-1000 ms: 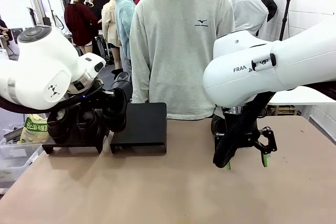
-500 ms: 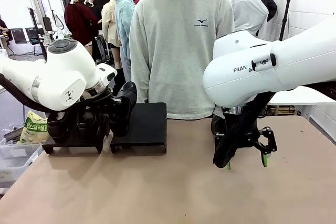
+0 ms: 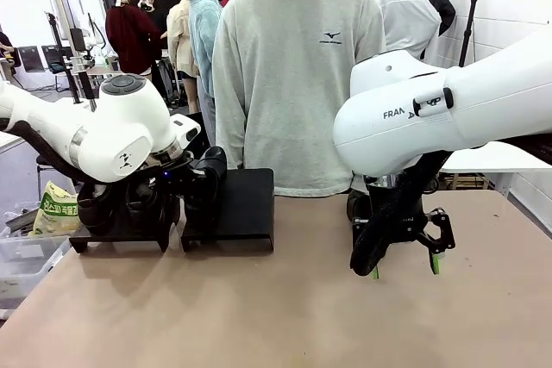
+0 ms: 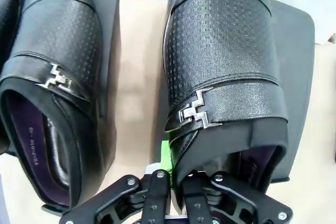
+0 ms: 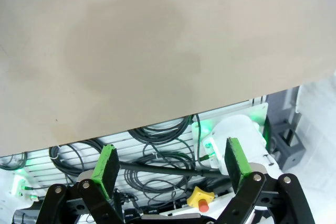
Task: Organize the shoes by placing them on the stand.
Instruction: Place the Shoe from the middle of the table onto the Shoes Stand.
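Left gripper (image 4: 176, 179) clamps the shoe's (image 4: 223, 72) heel over the right stand (image 3: 246, 204); lower level, then release (buckle forward). Right gripper (image 3: 404, 269) idles wide.

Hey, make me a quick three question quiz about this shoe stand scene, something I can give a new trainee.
1. True or false: the left gripper is shut on a shoe.
2. Over which stand is that shoe: A, the left stand, or B, the right stand?
3. Fill in: the right gripper hangs over the table with its jaws ____.

Key:
1. True; it pinches the edge of the shoe's opening.
2. B, at that stand's left end.
3. Open, holding nothing.
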### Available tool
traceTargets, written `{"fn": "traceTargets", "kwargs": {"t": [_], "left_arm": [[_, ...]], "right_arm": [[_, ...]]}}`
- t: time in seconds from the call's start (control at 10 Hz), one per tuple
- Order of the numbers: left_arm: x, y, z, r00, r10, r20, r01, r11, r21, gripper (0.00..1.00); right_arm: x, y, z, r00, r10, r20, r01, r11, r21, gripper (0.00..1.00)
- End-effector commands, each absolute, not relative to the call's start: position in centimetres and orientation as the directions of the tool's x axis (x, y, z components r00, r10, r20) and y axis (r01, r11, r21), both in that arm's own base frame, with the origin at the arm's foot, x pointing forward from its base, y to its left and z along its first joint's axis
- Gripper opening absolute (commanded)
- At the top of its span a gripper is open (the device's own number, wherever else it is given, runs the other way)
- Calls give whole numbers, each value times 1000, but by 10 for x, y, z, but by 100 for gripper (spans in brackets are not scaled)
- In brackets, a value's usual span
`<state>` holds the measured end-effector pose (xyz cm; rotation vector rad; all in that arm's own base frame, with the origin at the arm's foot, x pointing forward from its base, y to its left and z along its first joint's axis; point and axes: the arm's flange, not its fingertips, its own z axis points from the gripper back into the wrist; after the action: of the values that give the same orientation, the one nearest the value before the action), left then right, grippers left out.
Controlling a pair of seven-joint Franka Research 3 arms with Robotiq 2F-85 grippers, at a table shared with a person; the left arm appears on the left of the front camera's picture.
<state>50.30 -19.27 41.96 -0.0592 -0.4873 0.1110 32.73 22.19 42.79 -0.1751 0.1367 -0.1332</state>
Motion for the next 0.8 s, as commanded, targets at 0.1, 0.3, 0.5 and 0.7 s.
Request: {"fn": "traceTargets", "kwargs": {"t": [0.1,0.3,0.5,0.7], "left_arm": [[511,-202,419,866,141,479,-111,990,-90,0],[512,-202,418,869,144,474,-112,989,-94,0],[510,-203,417,877,170,450,-135,985,-107,12],[511,-202,420,881,172,441,-140,985,-104,51]], "right_arm": [[329,223,429,980,-153,-126,126,972,-198,100],[329,223,429,980,-153,-126,126,972,-198,100],[329,223,429,980,-153,-126,126,972,-198,100],[329,223,429,980,-153,-126,126,972,-198,100]]}}
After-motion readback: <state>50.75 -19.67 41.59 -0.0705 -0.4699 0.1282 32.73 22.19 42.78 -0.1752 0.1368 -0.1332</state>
